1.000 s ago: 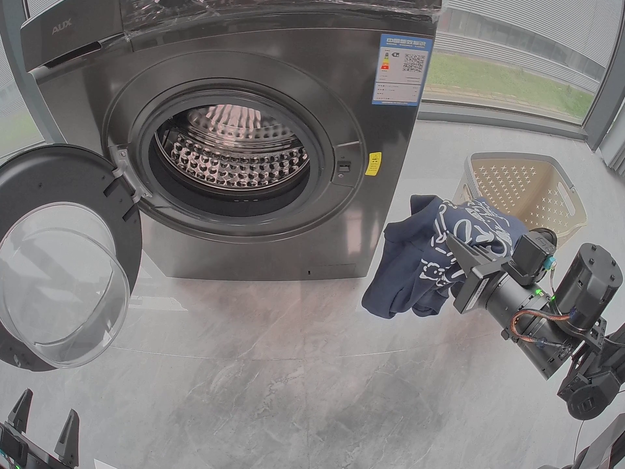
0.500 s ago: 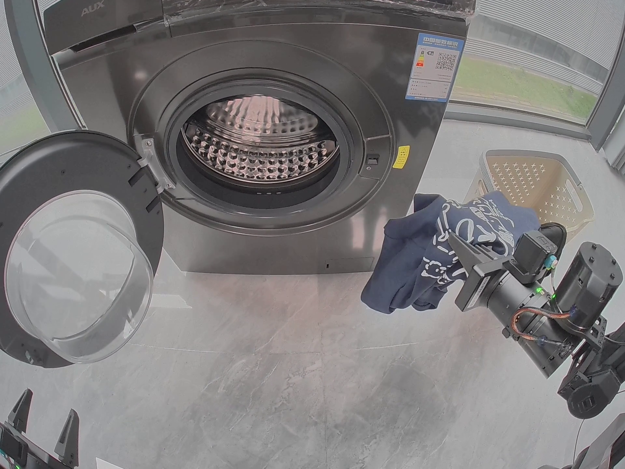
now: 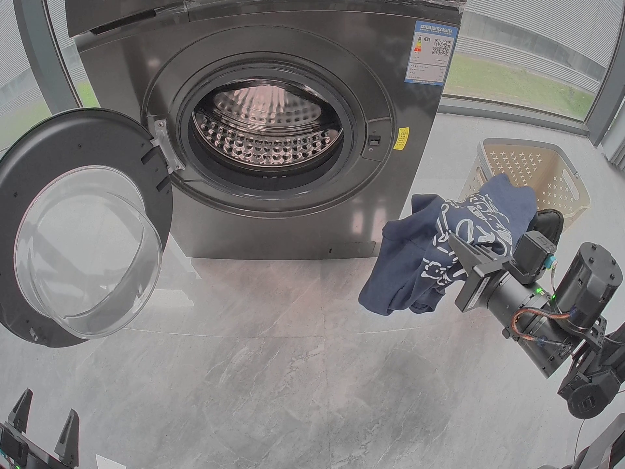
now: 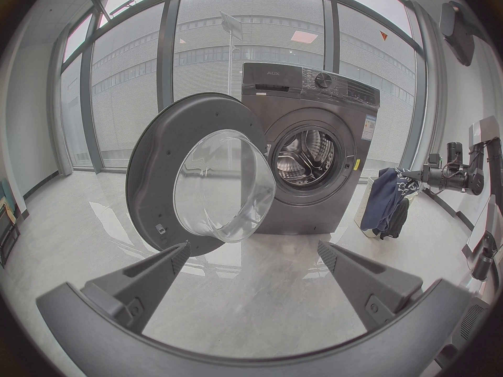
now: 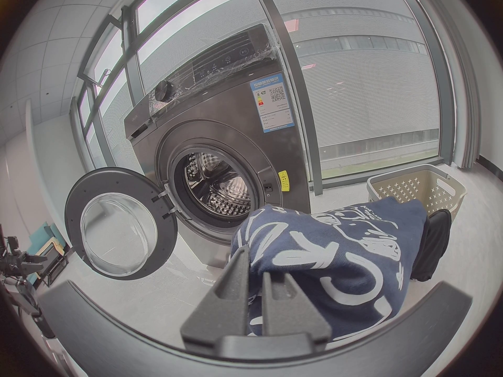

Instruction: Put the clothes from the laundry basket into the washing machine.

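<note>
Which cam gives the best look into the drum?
Head view: the drum faces the camera, large and unobstructed, door swung aside. Left wrist view shows it small and distant; right wrist view shows it obliquely, beyond the navy garment.

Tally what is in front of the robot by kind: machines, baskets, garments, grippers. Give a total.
Washing machine: 1
Laundry basket: 1
Garments: 2, the navy printed garment and what looks like a separate black piece hanging beside it
Grippers: 2, the left gripper open, the right gripper shut on the navy printed garment
Total: 6
</note>
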